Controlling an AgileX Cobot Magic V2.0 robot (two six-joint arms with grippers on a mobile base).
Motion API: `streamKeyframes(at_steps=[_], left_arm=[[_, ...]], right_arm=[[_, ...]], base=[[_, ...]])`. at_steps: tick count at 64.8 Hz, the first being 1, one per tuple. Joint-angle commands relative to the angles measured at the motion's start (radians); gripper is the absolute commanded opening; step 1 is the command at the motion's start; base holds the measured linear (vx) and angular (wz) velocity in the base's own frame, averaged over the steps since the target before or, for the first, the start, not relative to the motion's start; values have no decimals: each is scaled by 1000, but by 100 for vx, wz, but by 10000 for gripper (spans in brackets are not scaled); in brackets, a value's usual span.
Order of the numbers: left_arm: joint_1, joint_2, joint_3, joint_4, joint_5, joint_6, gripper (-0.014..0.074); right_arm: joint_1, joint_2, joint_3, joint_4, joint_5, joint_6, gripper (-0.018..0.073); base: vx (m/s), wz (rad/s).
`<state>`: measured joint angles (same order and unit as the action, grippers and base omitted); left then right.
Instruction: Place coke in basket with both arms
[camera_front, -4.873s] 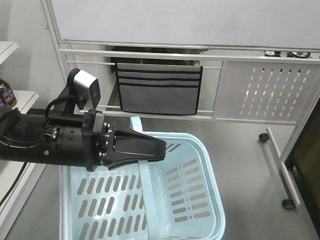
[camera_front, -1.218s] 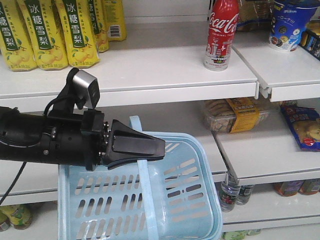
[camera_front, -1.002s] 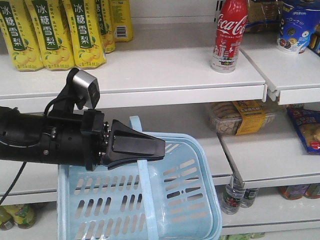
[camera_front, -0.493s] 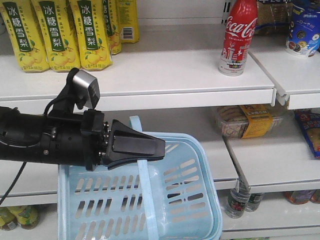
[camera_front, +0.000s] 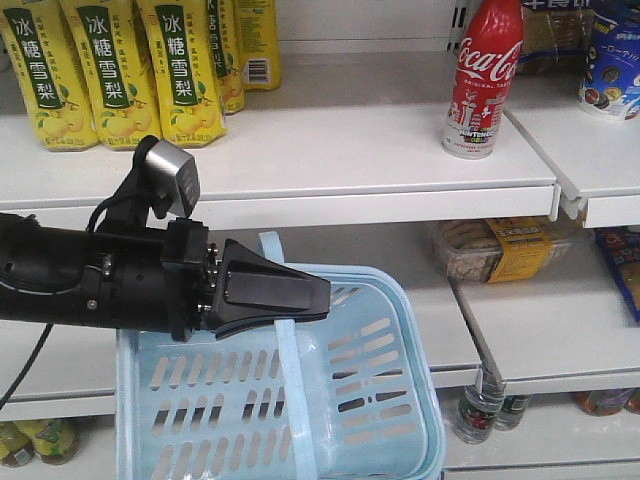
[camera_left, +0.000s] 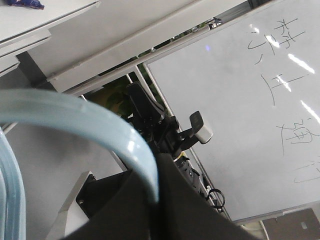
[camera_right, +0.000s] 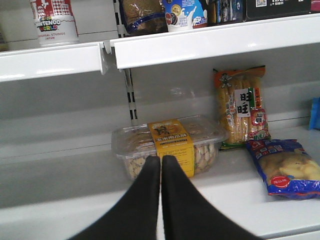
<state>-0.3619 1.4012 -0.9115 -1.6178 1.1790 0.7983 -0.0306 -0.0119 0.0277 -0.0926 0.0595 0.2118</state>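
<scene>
The black wedge-shaped left gripper (camera_front: 318, 296) clamps the handle of the pale blue slotted plastic basket (camera_front: 230, 393). The black right gripper (camera_right: 160, 160) is pinched closed on nothing (tips touching). The red-labelled coke bottle (camera_front: 482, 85) stands on the white upper shelf (camera_front: 330, 150).

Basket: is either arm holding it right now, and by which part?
Yes. The left gripper is shut on the swing handle of the basket, at the top of its arch. The right gripper is shut on nothing.

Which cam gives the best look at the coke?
Exterior front-facing: the coke stands upright on the upper shelf, nearly whole, only its top cropped. Right wrist catches just its lower end, top left. Left wrist doesn't show it.
</scene>
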Motion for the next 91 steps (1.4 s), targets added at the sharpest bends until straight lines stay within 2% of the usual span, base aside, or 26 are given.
streamKeyframes(at_steps=[1, 91], left_arm=[[-5, -34, -26, -94, 65, 8, -8], [-5, -34, -26, -94, 65, 8, -8]], right_arm=[[-4, -15, 15, -5, -71, -6, -4], [-4, -15, 15, -5, -71, -6, -4]], base=[[2, 0], [2, 1]])
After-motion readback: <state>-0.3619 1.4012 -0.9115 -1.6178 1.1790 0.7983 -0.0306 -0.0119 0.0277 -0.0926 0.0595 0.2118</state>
